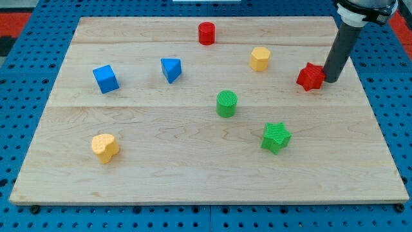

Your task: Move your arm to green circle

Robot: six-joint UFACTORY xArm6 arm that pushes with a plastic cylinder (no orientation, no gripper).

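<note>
The green circle (226,103) stands near the middle of the wooden board (193,174). My tip (331,79) is at the view's right, touching or just beside the right side of the red star (311,77). The tip is far to the right of the green circle and a little higher in the view. The dark rod rises from the tip toward the view's top right corner.
A green star (276,137) lies below right of the green circle. A yellow hexagon (260,58), a red cylinder (206,33), a blue triangle (171,69), a blue cube (105,78) and a yellow heart (105,147) are spread over the board.
</note>
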